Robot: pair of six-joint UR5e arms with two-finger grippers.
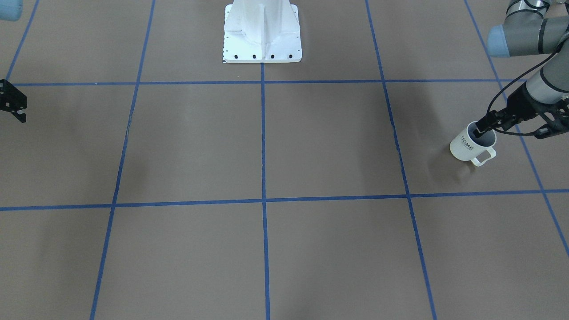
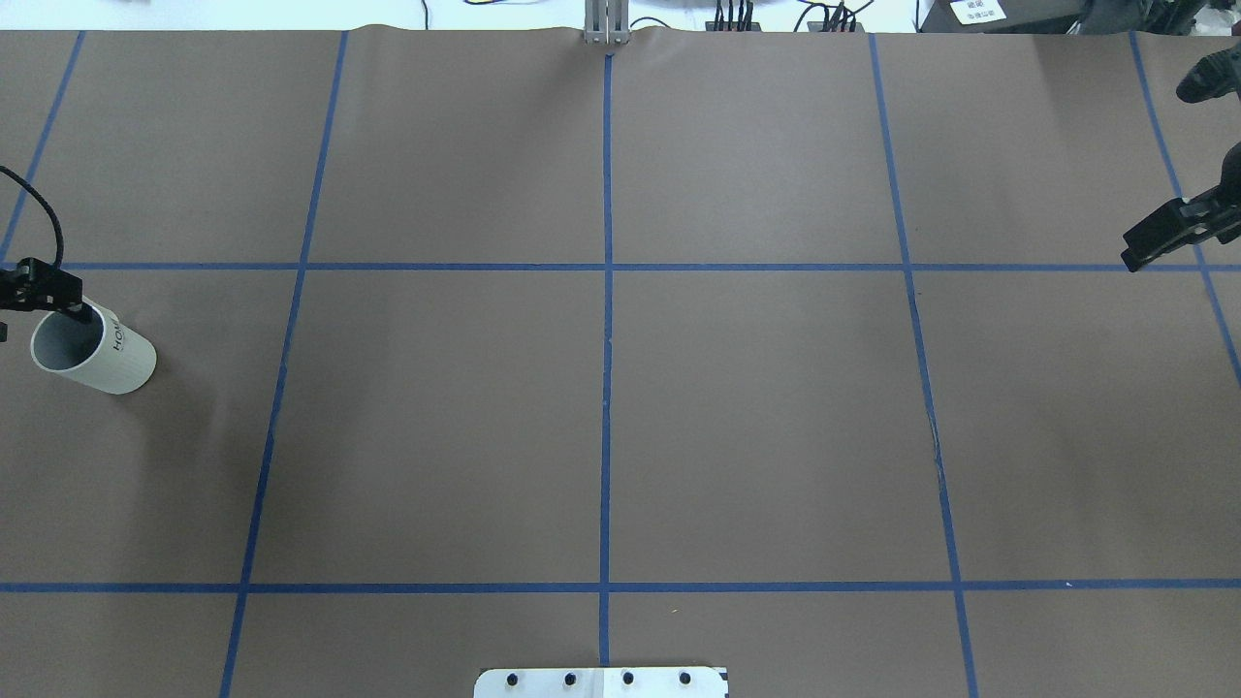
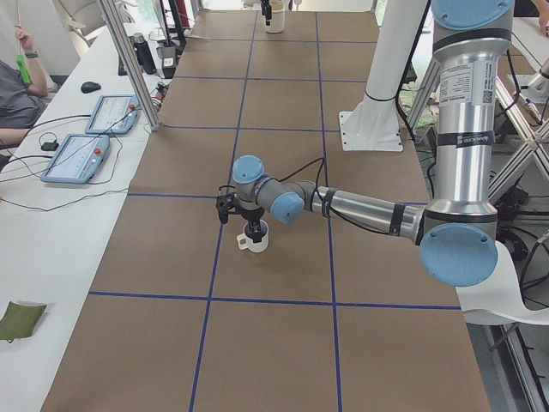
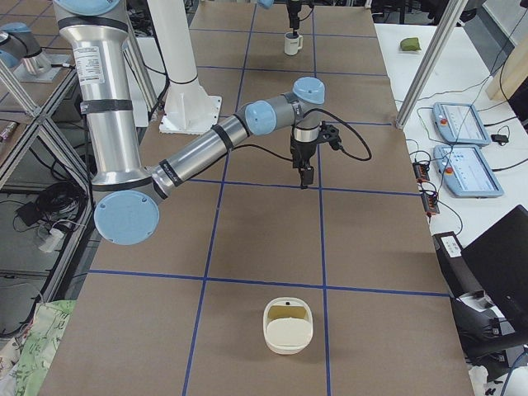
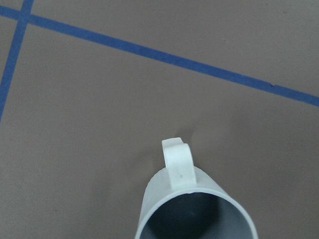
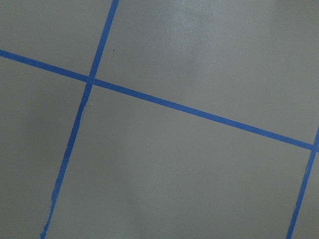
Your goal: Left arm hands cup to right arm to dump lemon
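The cup (image 1: pixel 471 144), an off-white mug lettered "HOME", stands upright on the brown table (image 1: pixel 266 146), well out to the robot's left of the white robot base (image 1: pixel 262 33); the left gripper (image 1: pixel 482 128) is letting go of the cup's rim, one finger inside; the right gripper (image 2: pixel 1163 233) hovers far from the cup over the table's opposite end, and whether its fingers are apart cannot be told

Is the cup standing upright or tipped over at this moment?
Upright. The cup has its mouth facing up and its base toward the table, with the left hand at its rim. The base touches the table.
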